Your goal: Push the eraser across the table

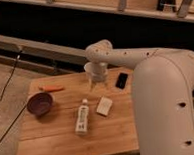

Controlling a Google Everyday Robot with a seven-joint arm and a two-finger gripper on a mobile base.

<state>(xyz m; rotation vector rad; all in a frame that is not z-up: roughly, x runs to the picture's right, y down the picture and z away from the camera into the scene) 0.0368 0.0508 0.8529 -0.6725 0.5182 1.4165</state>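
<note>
- Dark wall and pale rails run behind; below them the table (60,139) of light-brown planks fills the lower view
- the robot's white arm (161,87) reaches in from the right of the view; its gripper (98,85) hangs pointing down over the far part of the table, about midway along; whether it is wide or narrow I cannot tell
- the eraser (122,80), flat and black, lies near the far edge, just beside the gripper on the view's right; apart from it
- nearer the camera lie a cream block (104,105) and a white bottle (82,116), the bottle on its side
- at the left stands a purple bowl (40,103); beyond it lies a thin orange thing (51,88)
</note>
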